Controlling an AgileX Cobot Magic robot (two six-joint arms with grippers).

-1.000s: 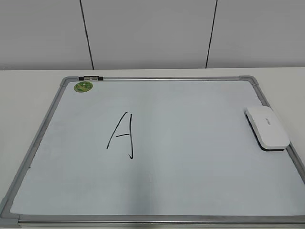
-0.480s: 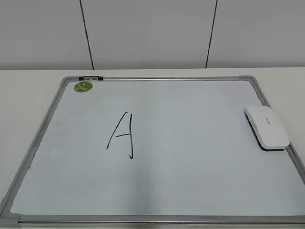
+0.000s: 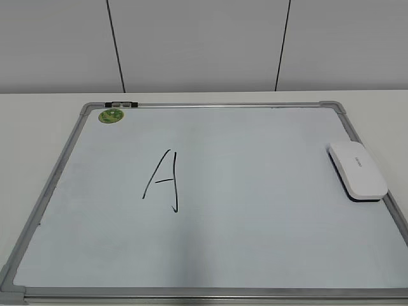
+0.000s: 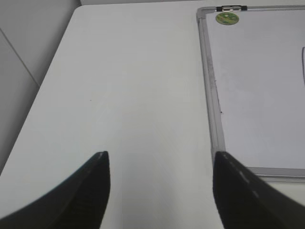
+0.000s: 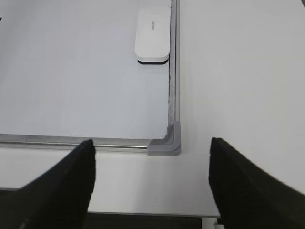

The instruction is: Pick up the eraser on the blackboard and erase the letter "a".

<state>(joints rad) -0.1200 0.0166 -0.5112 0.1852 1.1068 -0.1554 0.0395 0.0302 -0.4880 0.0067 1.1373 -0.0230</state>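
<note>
The eraser (image 3: 357,171) lies just beside the blackboard (image 3: 255,242) frame's right edge.

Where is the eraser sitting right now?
The eraser lies flat on the whiteboard, against its right frame edge in the exterior view, far right of the written letter.

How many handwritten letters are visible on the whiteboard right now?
1: a large black marker capital "A" left of centre on the silver-framed white dry-erase board. No small lowercase letter shows in the exterior view; the wrist views cover only the board's edges.
</note>
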